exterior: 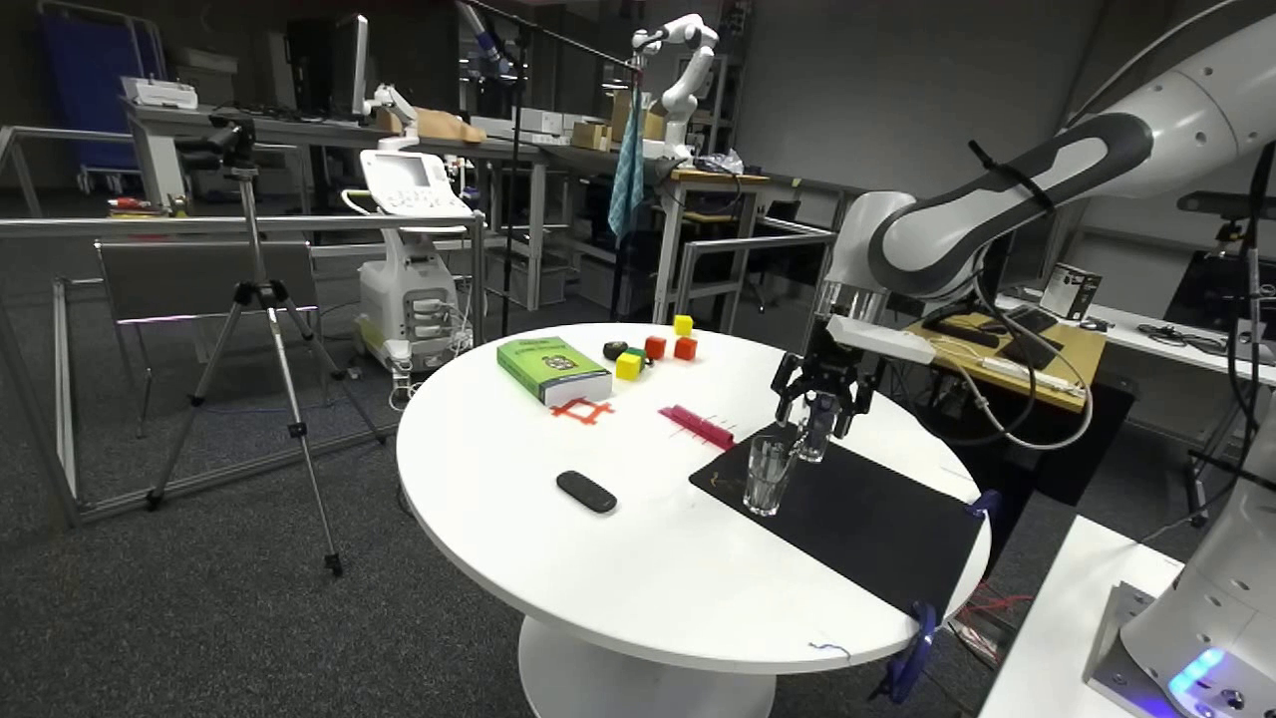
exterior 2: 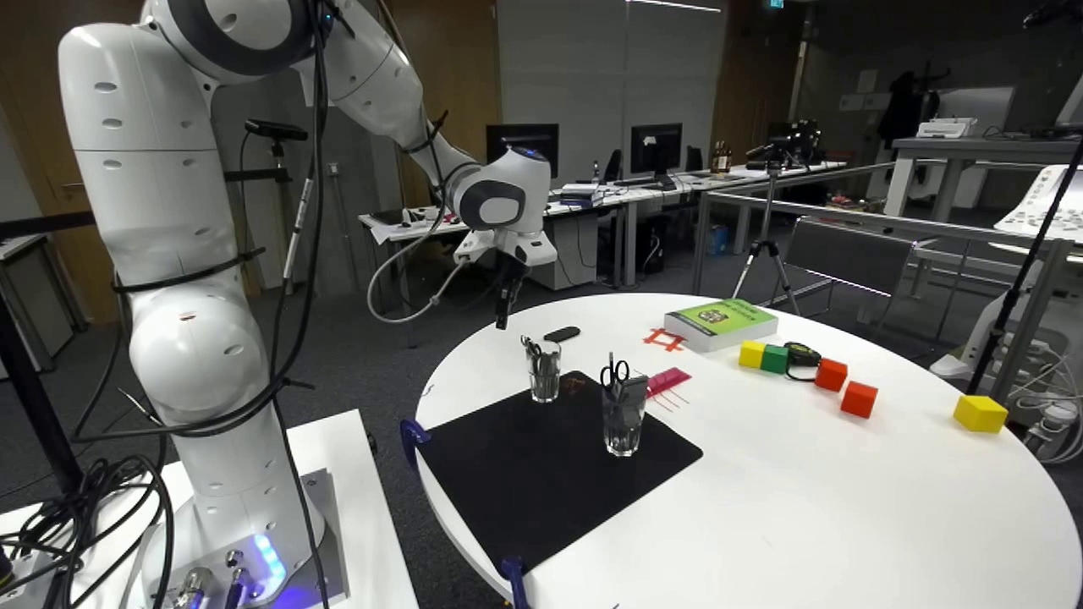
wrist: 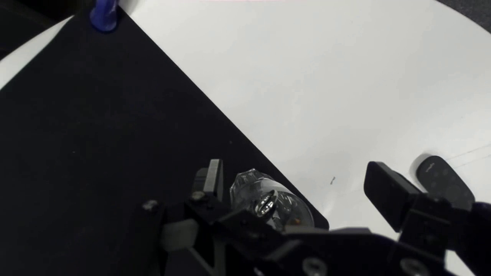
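My gripper is open and empty, pointing down above the table. It also shows edge-on in an exterior view. A clear glass with metal utensils stands upright near a corner of the black mat. It appears in an exterior view and below the fingers in the wrist view, nearer the left finger; part is hidden by the gripper body. The gripper seems apart from it. Another clear glass holding scissors stands on the mat, partly behind the fingers in an exterior view.
A dark oblong device lies on the round white table. Farther off are a green book, orange tape, a magenta strip, several coloured cubes and a tape measure. Blue clamps grip the mat's edge.
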Controlling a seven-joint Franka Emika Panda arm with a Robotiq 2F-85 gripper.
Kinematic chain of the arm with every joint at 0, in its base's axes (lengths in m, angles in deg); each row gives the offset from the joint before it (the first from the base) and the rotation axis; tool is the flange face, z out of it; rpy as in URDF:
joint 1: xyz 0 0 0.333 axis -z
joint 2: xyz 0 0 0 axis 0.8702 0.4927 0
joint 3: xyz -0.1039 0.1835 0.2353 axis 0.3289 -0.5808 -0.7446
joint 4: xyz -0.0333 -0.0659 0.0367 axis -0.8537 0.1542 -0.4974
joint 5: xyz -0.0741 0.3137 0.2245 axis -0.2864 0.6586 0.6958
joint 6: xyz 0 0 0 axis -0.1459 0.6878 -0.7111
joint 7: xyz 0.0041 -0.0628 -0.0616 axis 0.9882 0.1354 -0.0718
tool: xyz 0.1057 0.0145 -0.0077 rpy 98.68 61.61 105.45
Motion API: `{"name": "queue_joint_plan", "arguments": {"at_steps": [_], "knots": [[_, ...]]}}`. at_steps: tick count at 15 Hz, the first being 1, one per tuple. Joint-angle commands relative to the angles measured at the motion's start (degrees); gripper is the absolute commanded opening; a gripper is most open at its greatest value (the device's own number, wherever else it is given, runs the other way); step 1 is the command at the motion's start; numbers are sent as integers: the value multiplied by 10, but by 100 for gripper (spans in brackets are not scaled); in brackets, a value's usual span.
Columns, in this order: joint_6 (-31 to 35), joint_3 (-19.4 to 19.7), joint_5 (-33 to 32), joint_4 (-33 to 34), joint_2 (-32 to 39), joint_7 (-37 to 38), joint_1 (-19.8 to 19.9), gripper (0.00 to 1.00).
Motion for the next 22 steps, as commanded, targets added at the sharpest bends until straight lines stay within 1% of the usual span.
{"name": "queue_joint_plan", "arguments": {"at_steps": [1, 5, 11, 13, 16, 22], "knots": [[-38, 2, -59, -15, -23, 45, 0, 100], [-78, 4, -115, -13, -24, 72, 2, 100], [-121, 11, -155, -11, -30, 78, 7, 100], [-123, 14, -166, -10, -31, 76, 9, 100], [-108, 18, -177, -8, -28, 68, 16, 100], [-118, 27, -193, -3, -23, 71, 22, 100]]}}
